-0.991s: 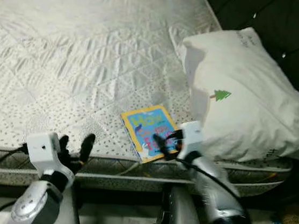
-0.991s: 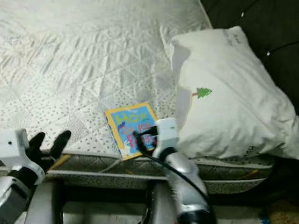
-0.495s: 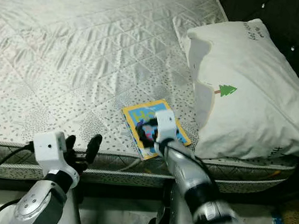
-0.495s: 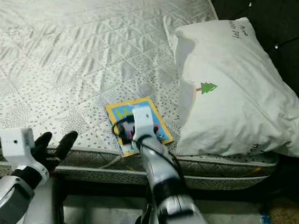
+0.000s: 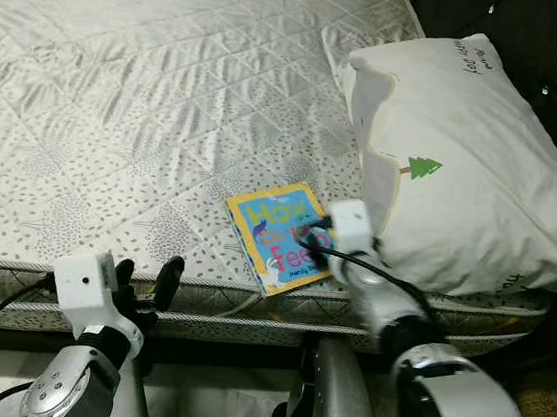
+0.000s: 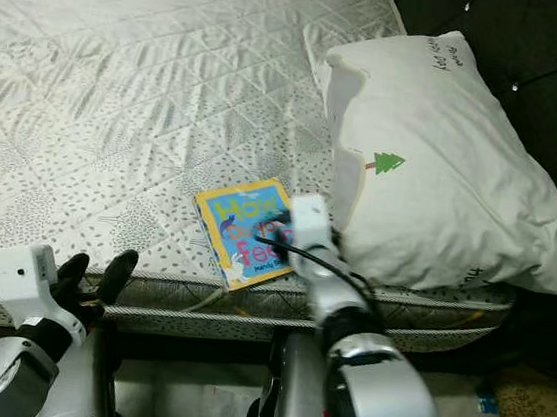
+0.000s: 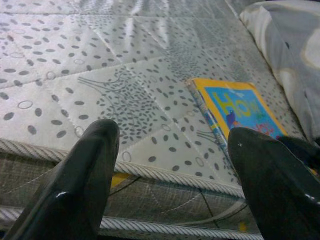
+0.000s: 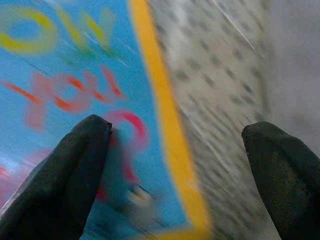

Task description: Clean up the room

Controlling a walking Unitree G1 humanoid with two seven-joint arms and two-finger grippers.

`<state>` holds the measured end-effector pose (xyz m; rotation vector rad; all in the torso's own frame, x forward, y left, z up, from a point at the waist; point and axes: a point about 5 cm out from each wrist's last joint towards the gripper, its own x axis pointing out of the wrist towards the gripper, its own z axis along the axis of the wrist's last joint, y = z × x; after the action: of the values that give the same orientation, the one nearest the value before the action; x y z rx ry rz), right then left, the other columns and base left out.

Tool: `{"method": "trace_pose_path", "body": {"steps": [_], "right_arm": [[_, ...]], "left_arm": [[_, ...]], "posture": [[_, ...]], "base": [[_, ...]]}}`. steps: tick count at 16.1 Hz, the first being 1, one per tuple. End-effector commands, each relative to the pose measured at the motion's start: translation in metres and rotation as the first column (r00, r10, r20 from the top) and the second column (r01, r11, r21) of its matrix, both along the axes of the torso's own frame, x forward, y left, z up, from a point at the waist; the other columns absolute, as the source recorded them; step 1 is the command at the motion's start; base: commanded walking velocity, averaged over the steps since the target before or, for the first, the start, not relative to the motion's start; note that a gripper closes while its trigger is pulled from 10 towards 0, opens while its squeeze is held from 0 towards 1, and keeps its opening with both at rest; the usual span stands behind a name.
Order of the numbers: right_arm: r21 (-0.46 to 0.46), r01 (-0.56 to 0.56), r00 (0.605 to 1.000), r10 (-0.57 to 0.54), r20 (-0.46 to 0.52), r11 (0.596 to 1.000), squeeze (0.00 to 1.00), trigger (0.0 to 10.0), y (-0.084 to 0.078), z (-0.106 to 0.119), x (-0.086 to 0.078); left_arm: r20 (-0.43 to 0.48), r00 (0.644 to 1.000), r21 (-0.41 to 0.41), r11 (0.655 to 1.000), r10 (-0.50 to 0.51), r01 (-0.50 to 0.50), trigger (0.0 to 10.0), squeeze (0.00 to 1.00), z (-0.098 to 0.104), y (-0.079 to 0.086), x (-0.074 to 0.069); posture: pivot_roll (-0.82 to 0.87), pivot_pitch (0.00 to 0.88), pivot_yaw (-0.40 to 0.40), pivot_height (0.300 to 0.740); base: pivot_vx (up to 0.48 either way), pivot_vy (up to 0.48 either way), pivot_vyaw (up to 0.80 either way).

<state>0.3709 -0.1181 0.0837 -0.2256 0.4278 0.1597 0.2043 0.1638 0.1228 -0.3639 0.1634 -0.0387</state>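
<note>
The book [image 5: 281, 234] at lower centre of the head view reads "HOW" in yellow on its blue cover, with pink letters below reading "Fee", while the pillow's [image 5: 465, 159] handwriting at upper right is illegible.

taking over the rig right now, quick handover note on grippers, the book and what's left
Right gripper: open, low over the book's right edge, one finger above the cover, the other above the mattress; nothing gripped.
Left gripper: open, idle at the mattress's near edge.
Book: flat near the mattress's front edge, beside the pillow.
Done: right arm reached the book.
Left: grip it, lift it, put it away.
</note>
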Motion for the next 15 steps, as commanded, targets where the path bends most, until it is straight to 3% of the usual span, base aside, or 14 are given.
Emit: {"method": "trace_pose_path", "body": {"steps": [1, 5, 8, 15], "right_arm": [[-0.021, 0.038, 0.996, -0.04, -0.078, 0.999, 0.0, 10.0, -0.013, -0.015, -0.008], [-0.031, 0.036, 0.987, -0.041, -0.156, 0.999, 0.0, 10.0, -0.026, -0.026, -0.015], [0.03, 0.006, 0.979, 0.0, -0.205, 1.0, 0.0, 10.0, -0.026, -0.03, -0.018], [0.084, -0.052, 0.967, 0.072, -0.245, 0.995, 0.0, 10.0, -0.032, -0.033, -0.022]], "left_arm": [[-0.011, 1.0, 0.001, 1.0, -0.007, 0.007, 10.0, 0.0, 0.0, -0.001, -0.002], [-0.022, 1.0, -0.001, 1.0, -0.016, 0.016, 10.0, 0.0, -0.002, -0.001, -0.001], [-0.024, 0.999, -0.005, 1.0, -0.03, 0.03, 10.0, 0.0, -0.003, -0.004, 0.002], [-0.02, 0.999, 0.002, 1.0, -0.03, 0.03, 10.0, 0.0, -0.003, -0.001, 0.002]], "posture": [[0.13, 0.194, -0.124, 0.514], [0.12, 0.186, -0.119, 0.514], [0.12, 0.171, -0.116, 0.514], [0.12, 0.153, -0.122, 0.514]], "base": [[0.0, 0.0, 0.0], [0.0, 0.0, 0.0], [0.0, 0.0, 0.0], [0.0, 0.0, 0.0]]}}
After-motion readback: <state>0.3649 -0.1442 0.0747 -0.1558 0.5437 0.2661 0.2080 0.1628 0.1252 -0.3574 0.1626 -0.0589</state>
